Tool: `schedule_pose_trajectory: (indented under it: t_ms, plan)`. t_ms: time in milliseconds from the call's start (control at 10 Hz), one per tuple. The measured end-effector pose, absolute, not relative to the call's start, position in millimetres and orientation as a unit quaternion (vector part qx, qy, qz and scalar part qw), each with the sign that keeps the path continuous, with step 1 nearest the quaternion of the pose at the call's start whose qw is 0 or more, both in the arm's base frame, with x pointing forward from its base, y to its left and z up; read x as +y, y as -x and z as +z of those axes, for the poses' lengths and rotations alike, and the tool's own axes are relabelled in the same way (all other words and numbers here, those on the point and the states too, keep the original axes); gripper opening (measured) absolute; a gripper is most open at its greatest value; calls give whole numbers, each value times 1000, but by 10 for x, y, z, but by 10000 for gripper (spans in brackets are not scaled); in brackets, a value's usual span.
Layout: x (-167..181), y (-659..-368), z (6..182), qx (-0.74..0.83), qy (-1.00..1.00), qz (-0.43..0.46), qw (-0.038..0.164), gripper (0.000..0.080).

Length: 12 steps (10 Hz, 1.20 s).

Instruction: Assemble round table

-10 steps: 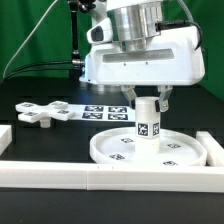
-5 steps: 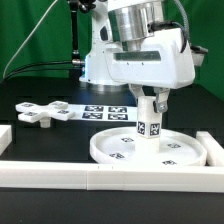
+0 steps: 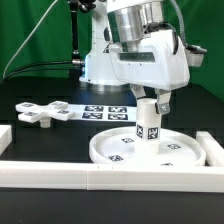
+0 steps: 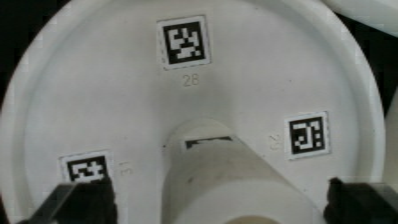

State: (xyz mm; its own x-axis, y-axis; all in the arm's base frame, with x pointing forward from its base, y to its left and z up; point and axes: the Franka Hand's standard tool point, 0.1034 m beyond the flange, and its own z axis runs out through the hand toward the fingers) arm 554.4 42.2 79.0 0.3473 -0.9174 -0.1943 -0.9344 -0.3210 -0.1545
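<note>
The large round disc lies flat at the front of the exterior view, tags up. The short cylinder leg stands on its middle, leaning slightly toward the exterior view's right. My gripper comes down from above and is shut on the leg's upper part, one finger on each side. In the wrist view the leg rises between the dark fingers of the gripper, above the disc. The cross-shaped piece lies loose at the exterior view's left.
The marker board lies flat behind the disc. White border rails run along the front, with a block at the exterior view's right. A green backdrop stands behind the black table.
My hand has twisted about its vertical axis. The leg's tag has shifted toward the exterior view's left with it, and the leg now leans slightly.
</note>
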Motion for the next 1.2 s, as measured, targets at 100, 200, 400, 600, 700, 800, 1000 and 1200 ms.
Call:
schedule_pose_trajectory:
  t_ms: [100, 200, 400, 600, 700, 800, 1000, 1200]
  plan:
    - [413, -5559, 799, 541, 832, 31, 122, 629]
    - [418, -5560, 799, 537, 834, 30, 122, 629]
    - [418, -5556, 793, 471, 873, 20, 124, 646]
    - [418, -5555, 791, 413, 902, 12, 125, 648]
    - [418, -5555, 791, 388, 913, 9, 125, 648]
    - [418, -5555, 790, 350, 928, 4, 125, 648]
    - [429, -5596, 832, 234, 965, -3, 119, 648]
    - [455, -5624, 869, 154, 981, -6, 114, 648]
